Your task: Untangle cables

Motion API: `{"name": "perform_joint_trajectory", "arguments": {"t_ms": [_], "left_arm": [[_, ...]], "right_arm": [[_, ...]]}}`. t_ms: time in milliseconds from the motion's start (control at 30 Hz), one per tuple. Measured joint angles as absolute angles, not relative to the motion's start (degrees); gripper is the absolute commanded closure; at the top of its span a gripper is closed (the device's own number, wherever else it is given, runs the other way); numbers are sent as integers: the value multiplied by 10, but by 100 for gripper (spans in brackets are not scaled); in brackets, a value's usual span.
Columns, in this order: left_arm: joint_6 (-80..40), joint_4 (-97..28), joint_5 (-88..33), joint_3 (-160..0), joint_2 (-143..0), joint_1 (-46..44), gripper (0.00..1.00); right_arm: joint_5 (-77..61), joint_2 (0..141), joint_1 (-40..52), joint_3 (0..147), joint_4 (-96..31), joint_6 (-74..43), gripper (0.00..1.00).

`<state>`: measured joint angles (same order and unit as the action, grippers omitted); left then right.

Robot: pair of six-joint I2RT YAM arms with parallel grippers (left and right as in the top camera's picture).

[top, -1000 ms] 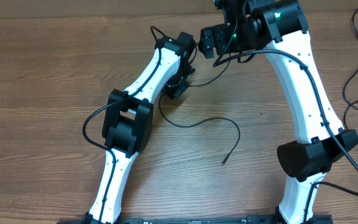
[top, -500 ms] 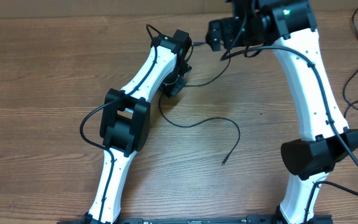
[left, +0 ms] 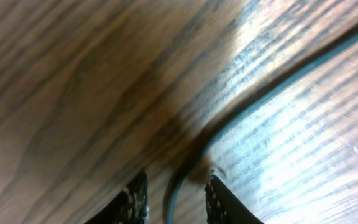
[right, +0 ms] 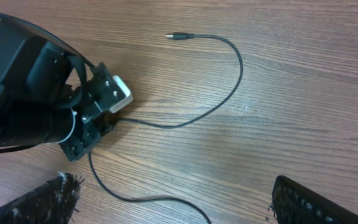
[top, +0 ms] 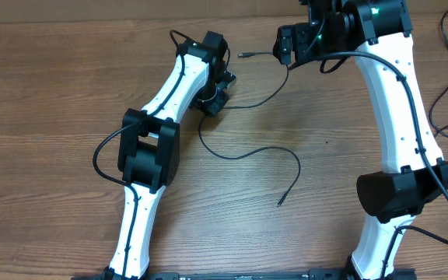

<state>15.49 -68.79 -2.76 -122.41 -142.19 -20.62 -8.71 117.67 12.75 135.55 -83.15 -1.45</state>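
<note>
Cable: one thin black cord (top: 247, 153) is laid out loosely across the middle of the table (top: 53, 93). No crossing over itself is seen.
Plug end: the plug end (right: 179, 37) is found flat on the wood toward the far edge, and a long curve is traced back from it to the left gripper.
Free end: the other tip (top: 279, 203) is pointed toward the near edge, past a broad loop.
Further cords: more thin strands (top: 444, 85) are gathered at the right edge, well apart from this cord.
Left gripper: the left gripper (left: 174, 200) is lowered to the table over the cord's upper stretch. Its fingers are narrowly parted on either side of the cord, a sliver of wood is seen on each side, and no firm pinch is shown.
Right gripper: the right gripper (right: 173, 190) is spread wide with nothing in it, and is held above the table near the far edge, over the plug end.
Step in hand: the cord is judged to be at the point of being taken, or let go, at its mid-length by the left gripper.
Next move: a clean closure on the cord alone is called for, followed by a slow pull so that the loop is drawn straight, away from the right-edge strands.
</note>
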Motion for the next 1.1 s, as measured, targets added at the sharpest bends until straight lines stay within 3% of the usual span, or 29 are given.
{"name": "perform_joint_trajectory", "arguments": {"t_ms": [100,133,367,567,1100], "left_arm": [[156,-661,-31,-1195,-1408,-206,75],[156,-648,-30,-1181,-1402,-206,96],[170,-601,-34,-1099,-1360,-205,96],[169,-684,-45,-1133,-1372,-205,95],[167,-947,-151,-1558,-1401,-170,95]], "right_arm": [[-88,1177,128,1355,-832,-15,1],[-87,1177,127,1355,-832,-15,2],[-87,1177,128,1355,-832,-15,1],[-87,1177,128,1355,-832,-15,1],[-87,1177,128,1355,-834,-15,1]]}}
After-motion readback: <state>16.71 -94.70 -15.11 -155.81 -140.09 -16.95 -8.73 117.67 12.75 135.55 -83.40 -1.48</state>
